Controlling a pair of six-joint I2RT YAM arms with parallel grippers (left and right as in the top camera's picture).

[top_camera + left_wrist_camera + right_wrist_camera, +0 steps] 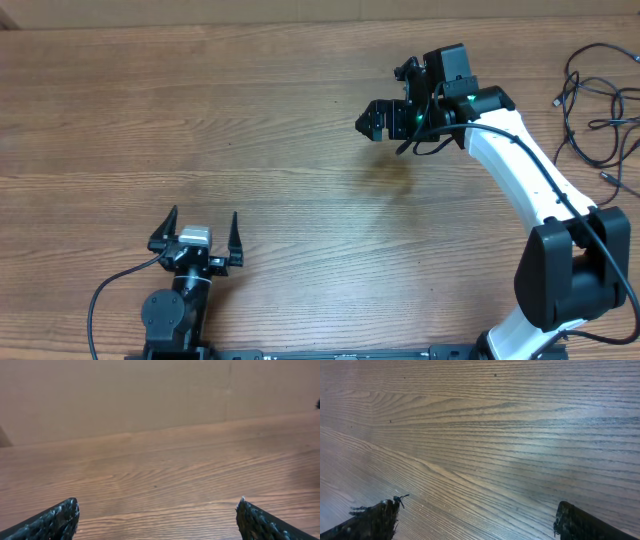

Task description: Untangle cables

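**Both grippers empty, cables off at the far right**

My left gripper [203, 222] sits at the near left and my right gripper [372, 120] hangs over bare worktop [250, 130] towards the far middle. Both have their jaws spread wide with nothing between them, ready, I judge, for a first grasp. The cables [571, 120] lie looped at the far right edge, well apart from either gripper, to the right of my right one.
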